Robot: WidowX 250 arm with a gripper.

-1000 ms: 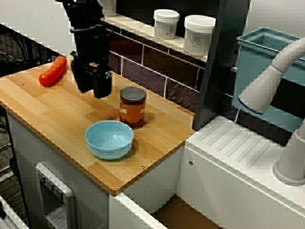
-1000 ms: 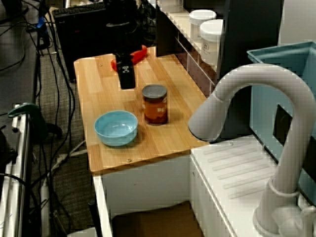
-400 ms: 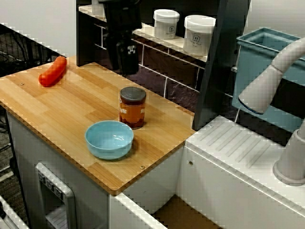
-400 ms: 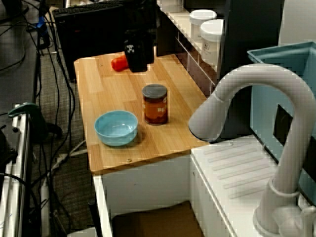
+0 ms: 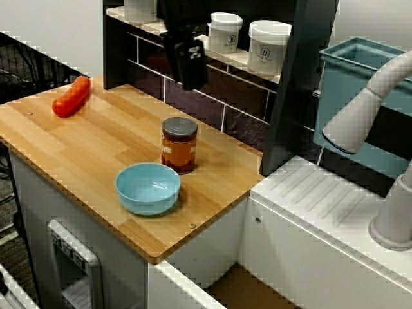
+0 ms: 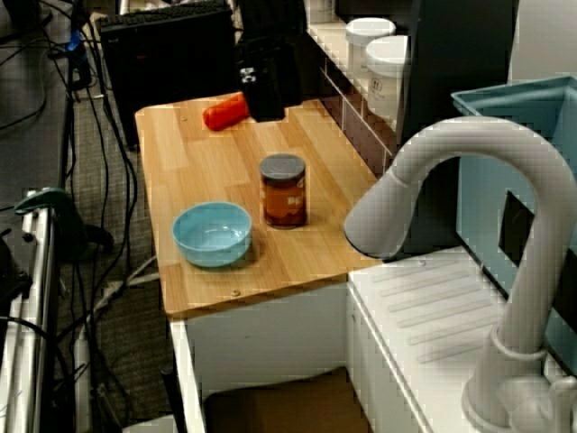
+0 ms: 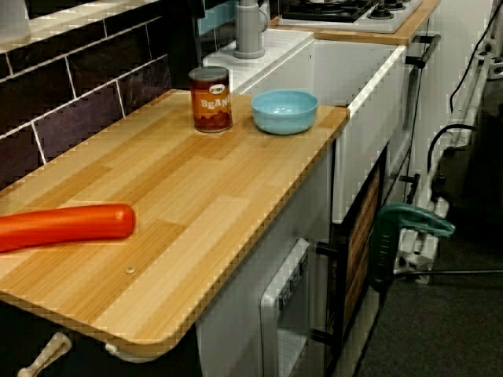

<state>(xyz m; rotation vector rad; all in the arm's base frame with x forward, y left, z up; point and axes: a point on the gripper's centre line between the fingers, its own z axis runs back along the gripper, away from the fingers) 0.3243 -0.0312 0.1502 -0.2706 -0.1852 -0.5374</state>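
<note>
Though raised high, holds the black claw (image 5: pixel 192 80) above and behind the brown tin can of beans.
Cannot tell claw open or closed; grips nothing visible. Leaves can upright, with round light-blue bowl (image 5: pixel 147 187) just in front of it, long orange-red sausage-shaped piece (image 5: pixel 71 96) well apart from it, two white lidded tubs (image 5: pixel 269 46) on the shelf (image 5: pixel 241 58) behind. Has risen in the last second from low beside the orange-red piece toward the can.
</note>
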